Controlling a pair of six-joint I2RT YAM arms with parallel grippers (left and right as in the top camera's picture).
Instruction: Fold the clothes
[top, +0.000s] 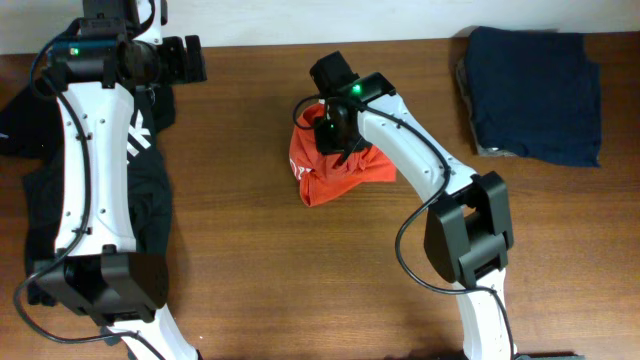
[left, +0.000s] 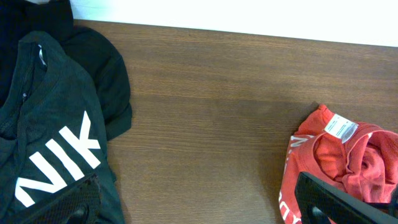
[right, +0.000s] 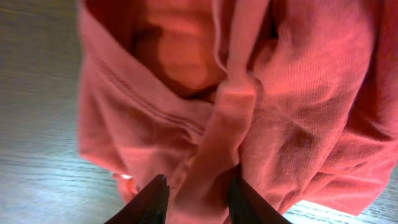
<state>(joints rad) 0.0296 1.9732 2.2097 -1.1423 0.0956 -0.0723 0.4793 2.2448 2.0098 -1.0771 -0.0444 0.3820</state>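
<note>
A crumpled red garment (top: 335, 170) lies bunched at the table's middle; it also shows in the left wrist view (left: 339, 165) with a white label. My right gripper (top: 328, 132) is closing on a fold of the red garment (right: 249, 106), the cloth not yet pinched between its fingers (right: 198, 198). A black shirt with white letters (top: 140, 190) lies at the left under my left arm and shows in the left wrist view (left: 50, 143). My left gripper (top: 190, 60) is open and empty at the far left, above bare wood (left: 199, 205).
A folded dark blue garment (top: 535, 90) sits at the far right corner. Bare brown wood lies between the black shirt and the red garment. The white wall edge runs along the table's far side (left: 249, 15).
</note>
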